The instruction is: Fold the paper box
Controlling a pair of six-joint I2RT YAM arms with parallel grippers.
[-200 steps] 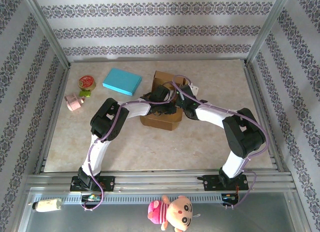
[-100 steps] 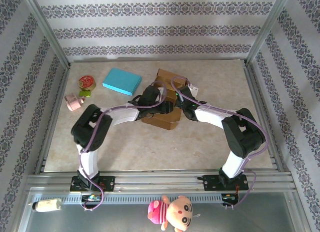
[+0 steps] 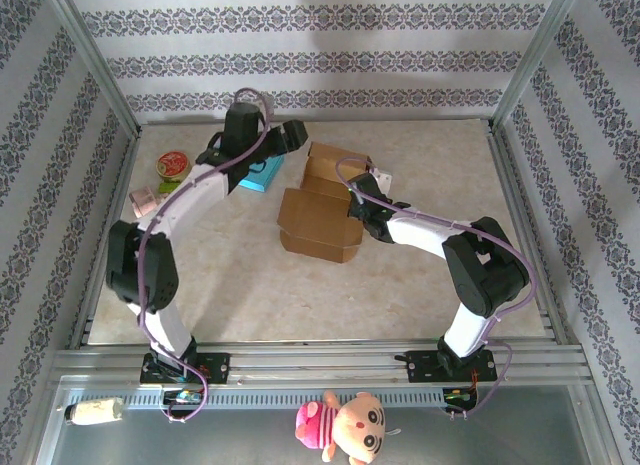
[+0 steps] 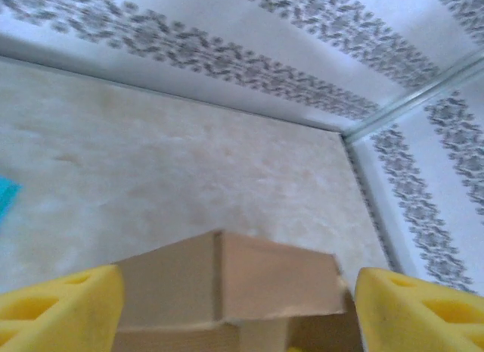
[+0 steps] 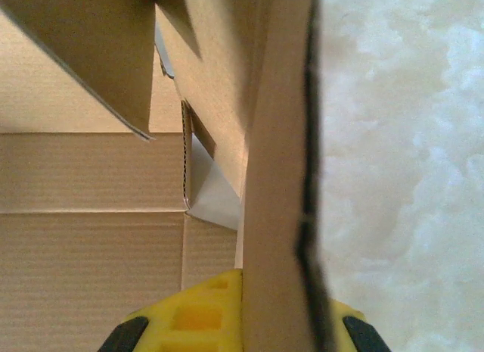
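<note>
The paper box (image 3: 318,223) sits in the centre of the top view, on the pale marbled table (image 3: 250,285). It is plain brown corrugated cardboard and only partly formed. A broad flat panel lies toward the lower middle of the frame, while upright walls and loose flaps stand behind it, toward the upper right.

The right gripper (image 3: 361,203) is at the box's right side, its jaws pinched together on a standing cardboard wall. In the right wrist view that wall runs up the middle of the frame from between the yellow fingers (image 5: 198,316), and the ribbed inner panels of the box (image 5: 91,253) fill the left half.

The left gripper (image 3: 291,135) hangs in the upper middle of the top view, above a teal packet (image 3: 257,174) and apart from the box. Its jaws are spread wide. In the left wrist view the yellow fingers (image 4: 57,310) sit in the two lower corners, and a box corner (image 4: 227,284) shows between them.
</note>
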